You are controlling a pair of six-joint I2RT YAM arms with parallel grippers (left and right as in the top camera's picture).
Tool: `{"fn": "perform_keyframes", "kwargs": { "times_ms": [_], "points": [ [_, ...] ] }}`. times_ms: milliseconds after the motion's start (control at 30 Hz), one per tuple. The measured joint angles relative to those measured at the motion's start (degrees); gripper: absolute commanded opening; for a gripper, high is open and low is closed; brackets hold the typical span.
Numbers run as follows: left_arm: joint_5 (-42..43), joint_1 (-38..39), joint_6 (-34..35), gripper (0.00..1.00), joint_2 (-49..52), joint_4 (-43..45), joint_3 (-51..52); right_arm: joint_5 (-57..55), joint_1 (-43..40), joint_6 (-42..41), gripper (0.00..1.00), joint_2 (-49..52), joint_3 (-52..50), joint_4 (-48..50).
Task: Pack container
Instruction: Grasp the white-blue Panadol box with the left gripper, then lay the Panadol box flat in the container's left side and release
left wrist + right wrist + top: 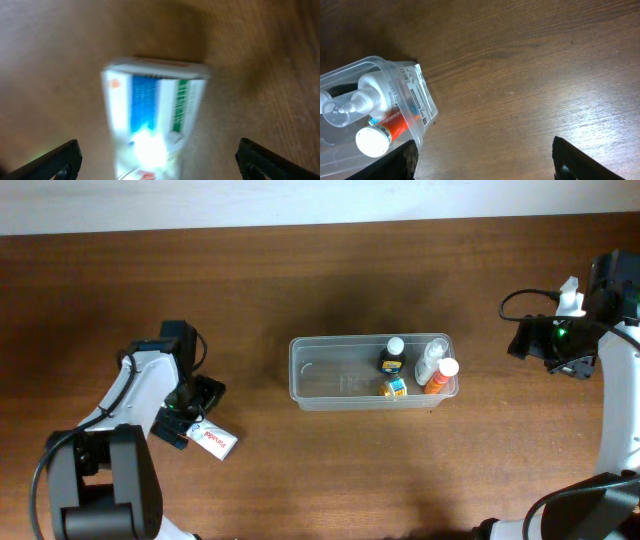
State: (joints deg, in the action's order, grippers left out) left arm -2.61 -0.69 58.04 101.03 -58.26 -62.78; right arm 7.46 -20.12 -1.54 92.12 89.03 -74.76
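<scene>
The clear plastic container [330, 380] sits mid-table and also shows in the right wrist view [415, 105]. It holds a dark bottle with a white cap [392, 357], a clear spray bottle [430, 360], an orange bottle with a white cap [440, 376] and a small yellow-blue item [396, 387]. A white box with blue and green print [215, 442] lies on the table at the left. My left gripper [157, 162] is open, its fingers on either side of the box [152, 105], not touching it. My right gripper [485, 162] is open and empty, right of the container.
Brown wooden table [330, 470]. The container's left half holds nothing. The right arm's base and cable [520, 300] are at the far right edge. A pale wall strip runs along the back.
</scene>
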Motion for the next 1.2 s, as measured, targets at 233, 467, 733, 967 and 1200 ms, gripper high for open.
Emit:
{"fn": "perform_keyframes", "kwargs": {
  "times_ms": [233, 467, 733, 967, 1200],
  "points": [
    [3.28, 0.72, -3.43, 0.92, -0.02, 9.90, 6.47, 0.00, 0.00, 0.02, 0.78, 0.00, 0.00, 0.00],
    [4.68, 0.79, -4.76, 0.46, -0.44, 11.58, 7.41, 0.00, 0.00, 0.00, 0.78, 0.00, 0.00, 0.00],
    [4.85, 0.79, -5.25, 0.32, -0.66, 11.21, 7.08, 0.00, 0.00, 0.02, 0.78, 0.00, 0.00, 0.00],
    [4.35, 1.05, -10.36, 0.31, -1.25, 10.56, 2.54, 0.00, 0.00, 0.04, 0.78, 0.00, 0.00, 0.00],
    [2.86, 6.36, -22.88, 0.29, -6.47, 11.10, -8.50, 0.00, 0.00, -0.02, 0.78, 0.00, 0.00, 0.00]
  ]
}}
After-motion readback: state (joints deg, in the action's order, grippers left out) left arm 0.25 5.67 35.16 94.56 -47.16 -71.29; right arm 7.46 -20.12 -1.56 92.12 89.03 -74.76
